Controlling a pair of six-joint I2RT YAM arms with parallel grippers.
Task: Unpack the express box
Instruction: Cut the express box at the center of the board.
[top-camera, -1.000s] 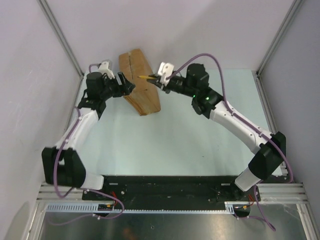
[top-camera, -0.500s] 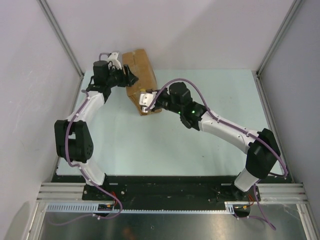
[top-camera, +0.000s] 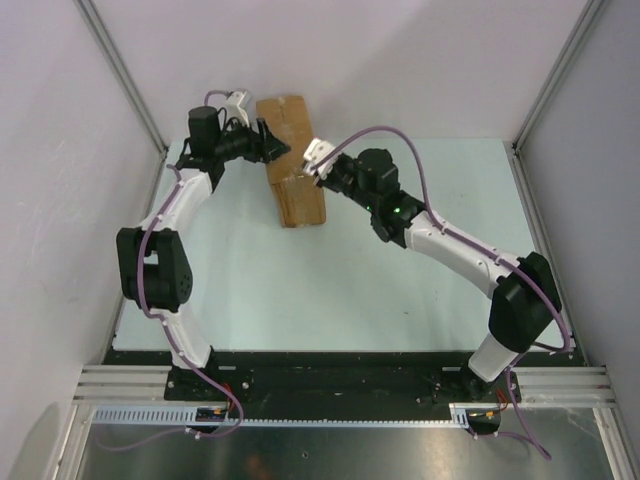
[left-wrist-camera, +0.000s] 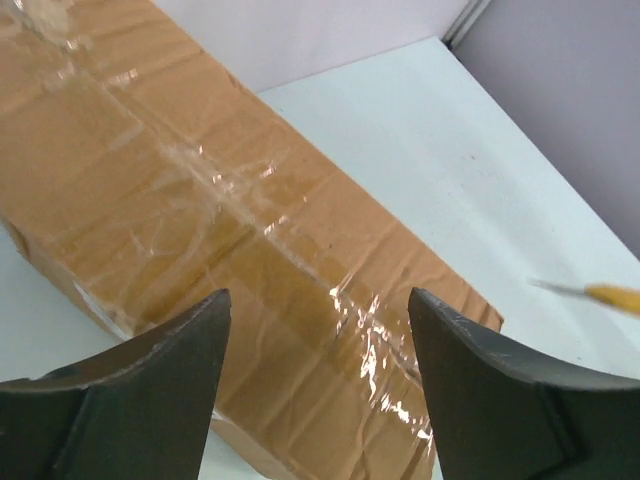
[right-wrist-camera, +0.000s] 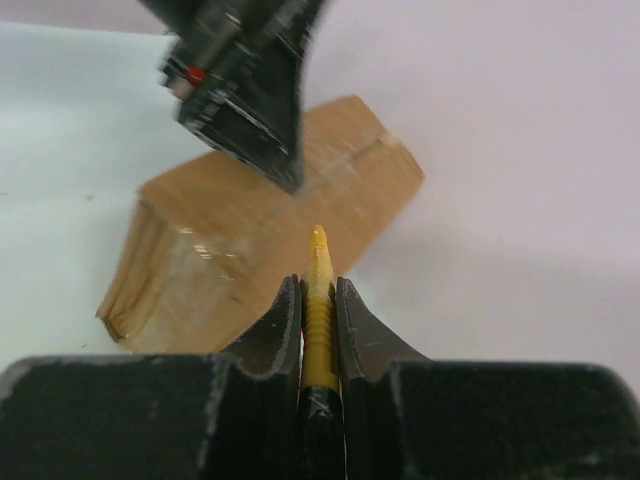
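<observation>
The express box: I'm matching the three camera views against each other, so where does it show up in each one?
Top external: the express box lies at the far edge, left of centre.
Left wrist: the express box fills the left and centre, running diagonally.
Right wrist: the express box sits centre-left, beyond the yellow knife.
Shared landmark: the pale table under it.

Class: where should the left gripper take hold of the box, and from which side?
Grip the box across its thickness near the far end, from the side. It is long and narrow, taped face up, so only its thickness might fit the open left gripper hanging over it, and that end is clear of the knife.
</observation>
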